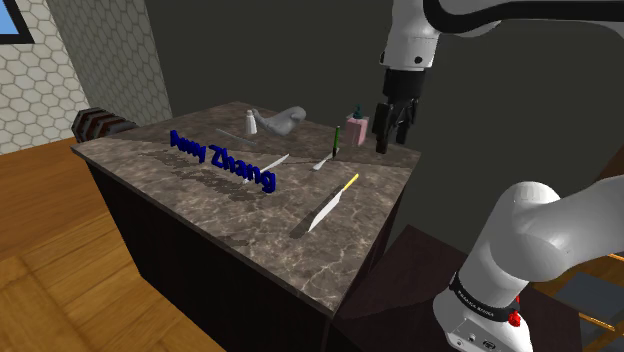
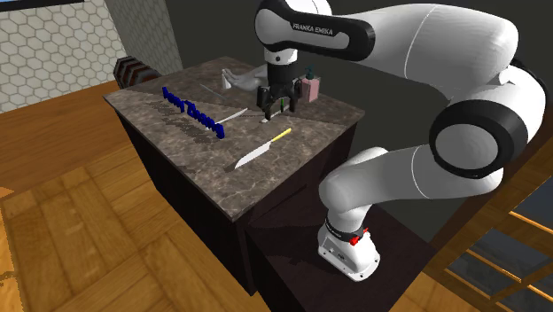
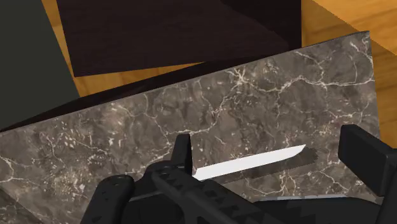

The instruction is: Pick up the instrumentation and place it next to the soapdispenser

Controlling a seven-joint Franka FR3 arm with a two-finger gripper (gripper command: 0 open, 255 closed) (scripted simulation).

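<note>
While the gripper (image 1: 390, 138) is hanging over the counter (image 1: 230, 215) near the dispenser (image 1: 357, 130), it is gaping wide and holding nothing.

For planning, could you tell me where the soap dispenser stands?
In the shoulder view, the pink soap dispenser stands at the far edge of the counter, between a green stick and the tool.
</note>
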